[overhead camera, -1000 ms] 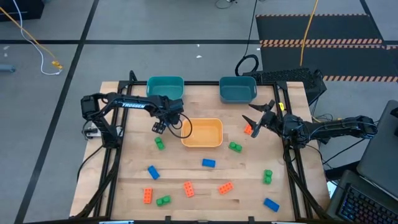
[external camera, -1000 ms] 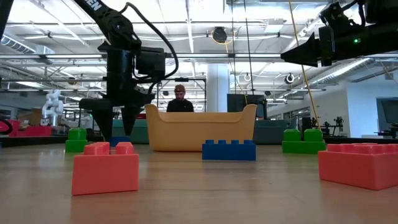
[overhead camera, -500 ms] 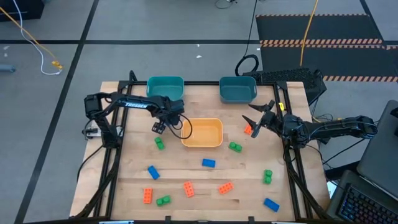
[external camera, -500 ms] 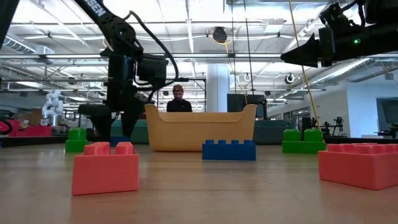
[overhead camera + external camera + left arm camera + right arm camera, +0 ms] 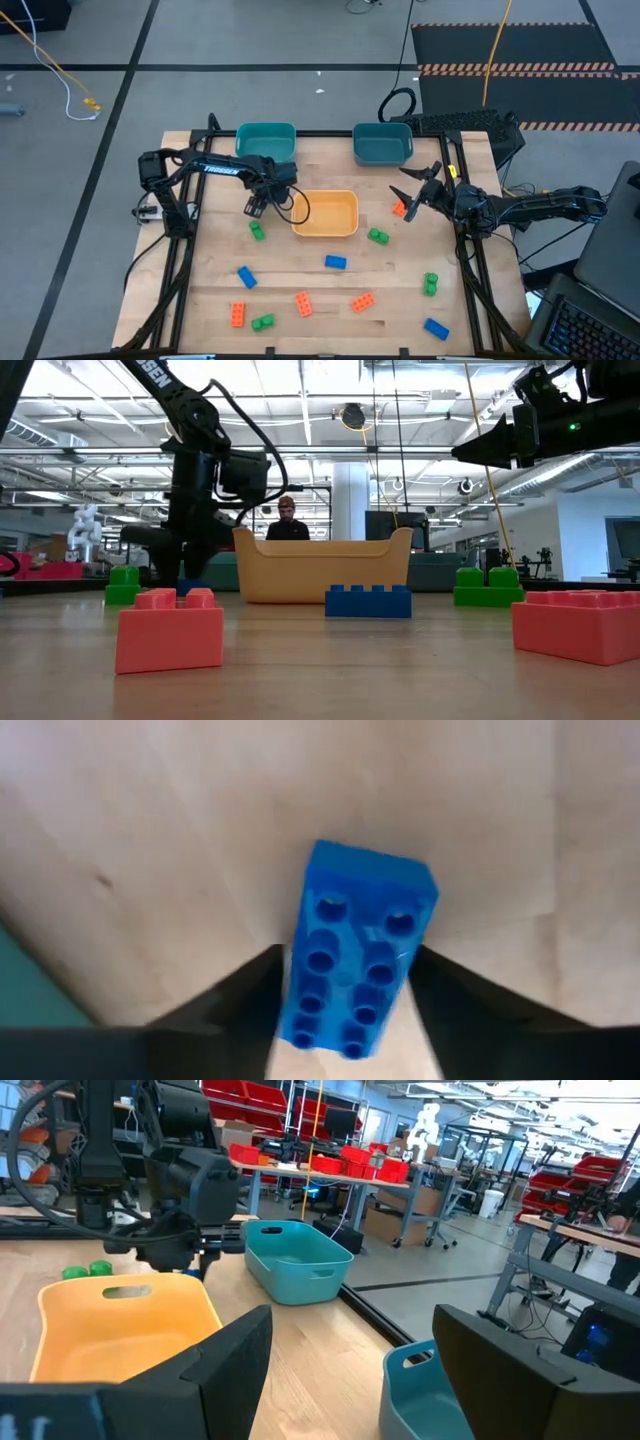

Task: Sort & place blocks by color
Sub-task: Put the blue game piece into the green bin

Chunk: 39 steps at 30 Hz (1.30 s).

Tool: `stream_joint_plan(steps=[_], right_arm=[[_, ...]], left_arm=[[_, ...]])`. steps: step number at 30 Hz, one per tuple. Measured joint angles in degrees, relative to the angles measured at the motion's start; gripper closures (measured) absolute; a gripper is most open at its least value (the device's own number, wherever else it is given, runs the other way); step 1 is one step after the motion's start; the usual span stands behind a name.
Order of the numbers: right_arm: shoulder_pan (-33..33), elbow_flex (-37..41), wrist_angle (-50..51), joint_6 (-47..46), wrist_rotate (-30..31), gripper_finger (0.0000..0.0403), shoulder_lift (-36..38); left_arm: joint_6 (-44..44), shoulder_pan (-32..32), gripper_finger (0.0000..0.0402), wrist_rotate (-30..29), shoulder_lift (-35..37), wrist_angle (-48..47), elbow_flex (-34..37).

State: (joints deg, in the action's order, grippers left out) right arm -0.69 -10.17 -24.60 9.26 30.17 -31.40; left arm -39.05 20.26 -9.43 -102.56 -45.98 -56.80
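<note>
Fingers (image 5: 250, 995) of left gripper (image 5: 256, 208) flank a blue block (image 5: 358, 960) on both sides, close against its long faces — full contact not clear, block resting on the wood. Sits just left of the orange bin (image 5: 326, 213), down at the table (image 5: 300, 270). Right gripper (image 5: 412, 197) held above the table's right side, fingers (image 5: 225, 1360) spread wide, nothing between them; just beside an orange block (image 5: 398, 208).

Other blocks scattered over the front half: green (image 5: 256, 231) near the left gripper, green (image 5: 378, 237) right of the orange bin, blue (image 5: 335, 262) in front of that bin, blue (image 5: 246, 277) farther left, orange (image 5: 237, 314) and green (image 5: 263, 322) at front left, two orange (image 5: 303, 303) (image 5: 362, 301) mid-front, green (image 5: 431, 284) and blue (image 5: 435, 327) at right. Two teal bins (image 5: 266, 140) (image 5: 382, 143) along the far edge — nothing seen inside them. Person (image 5: 287, 520) visible beyond the orange bin in the low view.
</note>
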Motion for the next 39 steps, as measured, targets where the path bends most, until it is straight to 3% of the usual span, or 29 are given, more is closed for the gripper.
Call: stream_joint_plan(steps=[2, 3, 10, 21, 30, 35, 39], right_arm=[[0.0, 0.0, 0.0, 0.0, 0.0, 0.0133, 0.0], [0.0, 0.0, -0.1, 0.0, 0.0, 0.0133, 0.0], [0.0, 0.0, -0.9, 0.4, 0.0, 0.0133, 0.0], [0.0, 0.0, -1.9, 1.1, 0.0, 0.0133, 0.0], [0.0, 0.0, -1.7, 1.1, 0.0, 0.0133, 0.0], [0.0, 0.0, -1.7, 1.1, 0.0, 0.0133, 0.0], [0.0, 0.0, -2.0, 1.2, 0.0, 0.0133, 0.0]], left_arm=[[0.1, -0.2, 0.0263, 0.1, 0.0, -0.6, -0.1], [0.3, -0.4, 0.0266, 0.0, 0.0, -1.2, -0.3], [4.1, -0.5, 0.0265, 0.0, 0.4, -10.3, -5.2], [3.8, 3.5, 0.0265, -5.7, 5.9, -15.7, -18.9], [2.4, 7.7, 0.0265, -7.2, 6.5, -15.9, -26.9], [0.1, 11.4, 0.0265, -8.9, 6.3, -15.5, -27.1], [-0.4, 16.6, 0.0265, -9.4, 4.9, -8.9, -27.0]])
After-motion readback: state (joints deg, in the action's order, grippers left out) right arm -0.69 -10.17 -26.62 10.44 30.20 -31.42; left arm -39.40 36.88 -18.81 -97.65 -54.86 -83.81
